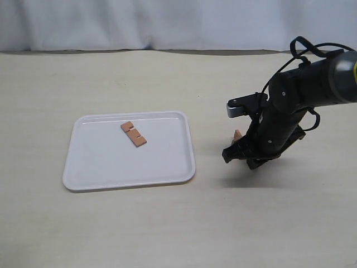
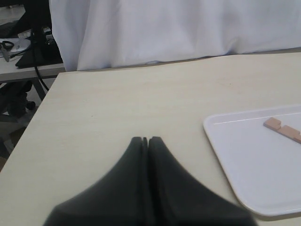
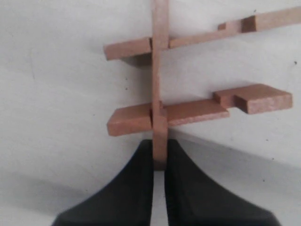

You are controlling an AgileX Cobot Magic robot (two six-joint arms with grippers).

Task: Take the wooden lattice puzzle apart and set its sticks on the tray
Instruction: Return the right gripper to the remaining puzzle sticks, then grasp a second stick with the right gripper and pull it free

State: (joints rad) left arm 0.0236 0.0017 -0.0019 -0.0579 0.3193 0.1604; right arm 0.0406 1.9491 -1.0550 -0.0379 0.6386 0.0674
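Note:
One reddish-brown notched stick (image 1: 133,134) lies on the white tray (image 1: 100,173), also seen as the stick (image 2: 283,130) on the tray (image 2: 249,174) in the left wrist view. The rest of the lattice puzzle (image 3: 188,108), three sticks still interlocked, is at the right of the tray; only a tip of it (image 1: 237,134) shows behind the right arm. My right gripper (image 3: 160,153) is shut on the end of the puzzle's upright stick (image 3: 160,56), which two cross sticks slot into. My left gripper (image 2: 147,140) is shut and empty above bare table, left of the tray.
The pale wooden table (image 1: 167,223) spreads around the tray. A white curtain (image 1: 167,22) hangs along the back edge. Beyond the table's left edge are dark cables and equipment (image 2: 28,52).

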